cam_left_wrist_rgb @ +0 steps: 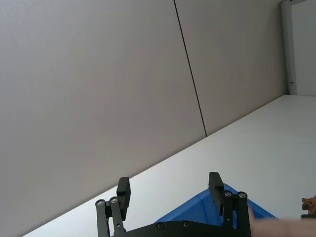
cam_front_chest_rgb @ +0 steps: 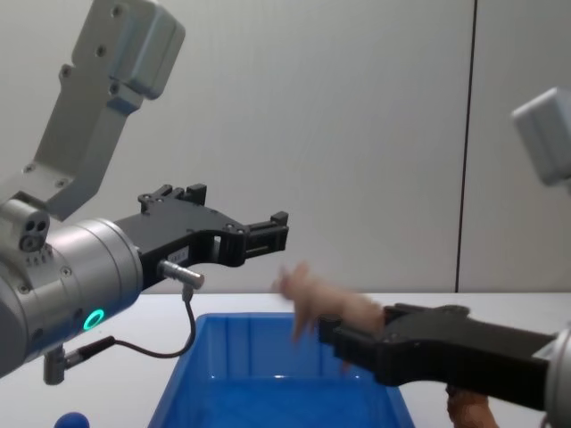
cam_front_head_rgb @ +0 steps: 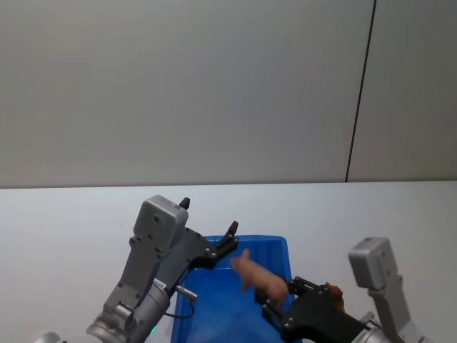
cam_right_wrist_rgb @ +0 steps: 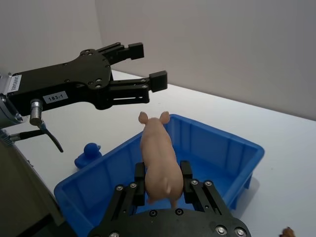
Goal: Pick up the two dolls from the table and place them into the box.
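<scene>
My right gripper (cam_right_wrist_rgb: 163, 178) is opening around the pale pink pig (cam_right_wrist_rgb: 158, 155) in the air over the blue box (cam_right_wrist_rgb: 222, 148). From the head, the pig (cam_front_head_rgb: 255, 275) hangs above the right half of the box (cam_front_head_rgb: 275, 246), with the right gripper (cam_front_head_rgb: 275, 300) just on its near side. The brown lion (cam_front_head_rgb: 333, 293) lies on the table right of the box, partly hidden by the right arm. My left gripper (cam_front_head_rgb: 227, 239) hovers open and empty above the box's far left corner. In the chest view the left gripper (cam_front_chest_rgb: 268, 227) sits higher than the pig (cam_front_chest_rgb: 326, 308).
A small blue toy (cam_right_wrist_rgb: 89, 154) rests on the white table just outside the box's left side, also low in the chest view (cam_front_chest_rgb: 70, 419). A plain grey wall (cam_front_head_rgb: 214, 86) stands behind the table. The two grippers are close together over the box.
</scene>
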Action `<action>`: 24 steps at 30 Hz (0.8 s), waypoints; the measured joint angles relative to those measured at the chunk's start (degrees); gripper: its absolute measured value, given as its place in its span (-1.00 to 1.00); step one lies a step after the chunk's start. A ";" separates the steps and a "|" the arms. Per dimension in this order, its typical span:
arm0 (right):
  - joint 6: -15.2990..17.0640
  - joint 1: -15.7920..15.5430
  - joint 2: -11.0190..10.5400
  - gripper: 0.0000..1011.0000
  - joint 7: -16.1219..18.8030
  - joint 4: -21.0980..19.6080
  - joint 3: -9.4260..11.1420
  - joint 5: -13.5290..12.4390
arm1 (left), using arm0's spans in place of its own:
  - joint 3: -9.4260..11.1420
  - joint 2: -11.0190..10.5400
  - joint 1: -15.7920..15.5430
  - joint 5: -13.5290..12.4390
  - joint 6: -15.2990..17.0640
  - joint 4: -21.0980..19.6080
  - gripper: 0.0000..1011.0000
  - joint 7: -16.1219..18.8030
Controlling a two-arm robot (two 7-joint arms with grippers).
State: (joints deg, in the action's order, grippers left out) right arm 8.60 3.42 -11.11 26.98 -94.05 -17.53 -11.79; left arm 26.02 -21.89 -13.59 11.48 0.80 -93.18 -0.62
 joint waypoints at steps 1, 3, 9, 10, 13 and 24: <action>0.23 0.29 0.19 -0.19 0.23 0.35 -0.12 0.09 | 0.00 0.00 0.00 0.00 0.00 0.00 0.98 0.00; 0.65 0.64 0.41 -0.08 0.62 0.77 -0.28 0.26 | 0.00 0.00 0.00 0.00 0.00 0.00 0.98 0.00; 2.03 2.00 1.28 0.34 1.43 2.36 -0.85 0.81 | 0.00 -0.01 0.00 0.00 0.00 0.00 0.98 0.00; 2.20 2.26 1.46 0.41 1.44 2.63 -0.95 0.89 | 0.00 0.00 0.00 0.00 0.00 0.00 0.98 0.00; 2.31 2.47 1.60 0.60 1.36 2.85 -1.07 1.02 | 0.00 0.00 0.00 0.00 0.00 0.00 0.98 0.00; 1.36 1.96 1.42 0.98 -2.30 1.69 -1.24 1.81 | 0.00 0.00 0.00 0.00 0.00 0.00 0.98 0.00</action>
State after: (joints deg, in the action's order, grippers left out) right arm 9.95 5.38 -9.68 24.67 -92.36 -18.76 -9.98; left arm 26.03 -21.89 -13.58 11.48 0.80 -93.18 -0.62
